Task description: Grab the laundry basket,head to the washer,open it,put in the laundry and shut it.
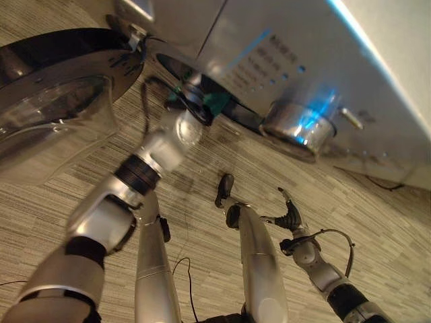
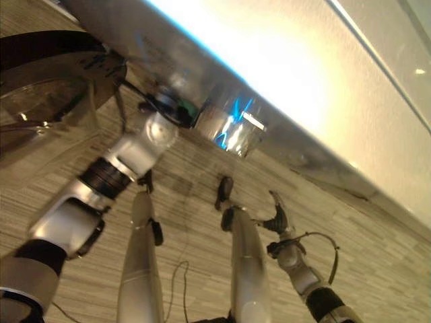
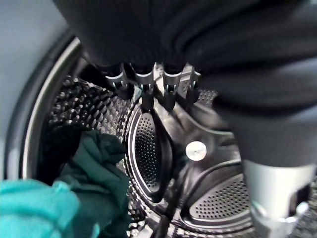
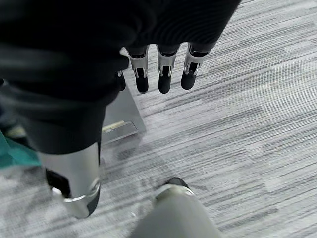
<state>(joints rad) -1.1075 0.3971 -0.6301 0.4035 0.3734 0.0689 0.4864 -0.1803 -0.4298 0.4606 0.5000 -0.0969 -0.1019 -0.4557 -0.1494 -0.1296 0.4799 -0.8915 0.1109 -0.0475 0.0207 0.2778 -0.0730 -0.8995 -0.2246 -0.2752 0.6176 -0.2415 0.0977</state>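
A: What is the state of the washer point(image 1: 323, 60)?
B: The silver washer fills the upper part of the head views. Its round door point(image 1: 57, 101), dark-rimmed with a clear bowl, stands swung open at the robot's left. A chrome dial point(image 1: 296, 128) with a blue glow sits on the front panel, to the right of the drum opening.

A: What does the floor point(image 4: 247, 124) carry?
B: The floor is grey striped carpet. In the right wrist view a pale flat-sided object point(image 4: 121, 119) stands on it near the right hand; what it is cannot be told. A patch of teal fabric shows at the edge of that same view.

A: Where is the laundry?
B: A teal cloth point(image 3: 74, 198) lies inside the perforated drum point(image 3: 208, 198), low at the near side by the door seal. A darker green fold rests on a brighter teal one.

A: Where is the left hand point(image 3: 148, 84), and how does it stand?
B: The left arm reaches into the drum opening. Its fingers hang straight and relaxed above the cloth, apart from it, and hold nothing.

A: And the right hand point(image 4: 158, 69)?
B: It hangs low at the robot's right side above the carpet. Its fingers are straight and loose, with nothing between them.
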